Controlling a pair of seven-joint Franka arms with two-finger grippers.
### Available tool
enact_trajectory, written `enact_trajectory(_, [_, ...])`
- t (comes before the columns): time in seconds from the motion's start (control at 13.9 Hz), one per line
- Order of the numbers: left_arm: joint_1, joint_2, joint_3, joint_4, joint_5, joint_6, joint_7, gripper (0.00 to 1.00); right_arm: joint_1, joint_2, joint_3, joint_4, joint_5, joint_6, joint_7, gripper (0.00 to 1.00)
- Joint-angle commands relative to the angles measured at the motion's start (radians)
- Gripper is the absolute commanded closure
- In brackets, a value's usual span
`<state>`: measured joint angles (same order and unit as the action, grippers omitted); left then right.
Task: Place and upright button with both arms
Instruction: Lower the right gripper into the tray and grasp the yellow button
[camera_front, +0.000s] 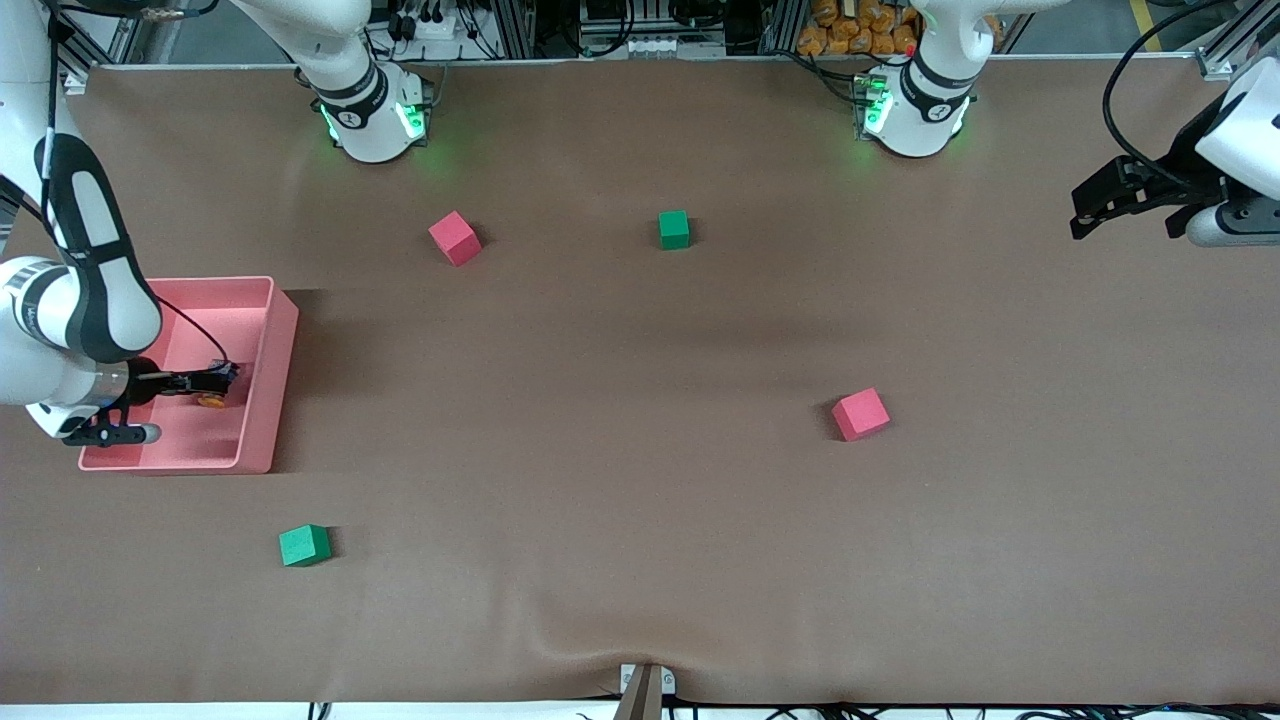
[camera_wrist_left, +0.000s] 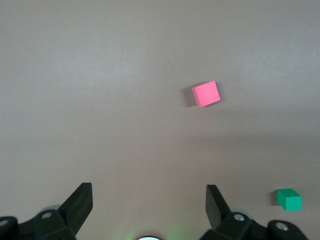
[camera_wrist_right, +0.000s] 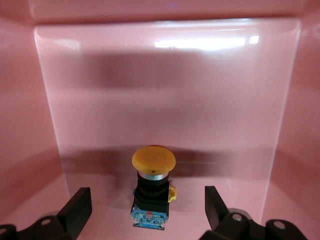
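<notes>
The button (camera_wrist_right: 151, 187), with an orange cap on a black body and a blue base, lies on its side on the floor of the pink bin (camera_wrist_right: 165, 90). My right gripper (camera_wrist_right: 146, 195) is open and low in the bin, one finger on each side of the button's body, not touching it. In the front view the right gripper (camera_front: 215, 384) reaches into the bin (camera_front: 262, 400) and the button's orange cap (camera_front: 210, 402) shows by its tips. My left gripper (camera_front: 1090, 210) is open and empty, held over the table at the left arm's end; it also shows in the left wrist view (camera_wrist_left: 148, 192).
Four foam cubes lie on the brown table: a red one (camera_front: 455, 237) and a green one (camera_front: 674, 229) near the bases, a red one (camera_front: 860, 413) mid-table, a green one (camera_front: 304, 545) nearer the front camera. The left wrist view shows a red cube (camera_wrist_left: 206, 93) and a green cube (camera_wrist_left: 289, 199).
</notes>
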<state>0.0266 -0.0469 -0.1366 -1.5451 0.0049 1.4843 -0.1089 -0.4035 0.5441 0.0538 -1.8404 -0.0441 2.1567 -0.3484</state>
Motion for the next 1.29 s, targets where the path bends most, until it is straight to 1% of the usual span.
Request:
enact_trajectory(0.0, [0.003,0.001,-0.004,0.008,-0.01,-0.012,-0.009,0.0,-0.015,0.011,0.009,-0.007,0.02,0.021,-0.037,0.0])
enact_trajectory(0.07, [0.003,0.001,-0.003,0.01,-0.01,-0.012,-0.011,0.0,-0.017,0.019,0.009,-0.01,0.02,0.023,-0.037,0.0])
enact_trajectory(0.29, [0.003,0.001,-0.004,0.008,-0.01,-0.012,-0.011,0.0,-0.021,0.022,0.009,-0.075,0.02,0.13,-0.04,0.1])
enact_trajectory(0.36, [0.003,0.001,-0.004,0.008,-0.01,-0.012,-0.011,0.0,-0.023,0.022,0.009,-0.079,0.02,0.137,-0.055,0.25])
enact_trajectory(0.5, [0.003,0.001,-0.004,0.008,-0.013,-0.012,-0.011,0.0,-0.025,0.022,0.009,-0.076,0.02,0.135,-0.087,0.66])
enact_trajectory(0.65, [0.004,0.001,-0.004,0.008,-0.017,-0.012,-0.011,0.0,-0.026,0.02,0.009,-0.069,0.018,0.129,-0.09,0.96])
enact_trajectory(0.72, [0.004,0.001,-0.004,0.008,-0.017,-0.012,-0.011,0.0,-0.025,0.014,0.009,-0.065,0.018,0.126,-0.09,1.0])
enact_trajectory(0.86, [0.003,-0.002,-0.004,0.003,-0.017,-0.012,-0.011,0.0,-0.028,0.01,0.009,-0.037,0.018,0.088,-0.098,1.0])
enact_trajectory(1.01, [0.003,-0.007,-0.004,0.003,-0.017,-0.013,-0.011,0.0,-0.029,0.008,0.009,0.033,0.018,-0.009,-0.104,1.0])
enact_trajectory(1.22, [0.003,-0.011,-0.004,0.002,-0.019,-0.015,-0.011,0.0,-0.014,0.004,0.011,0.177,0.018,-0.211,-0.104,1.0])
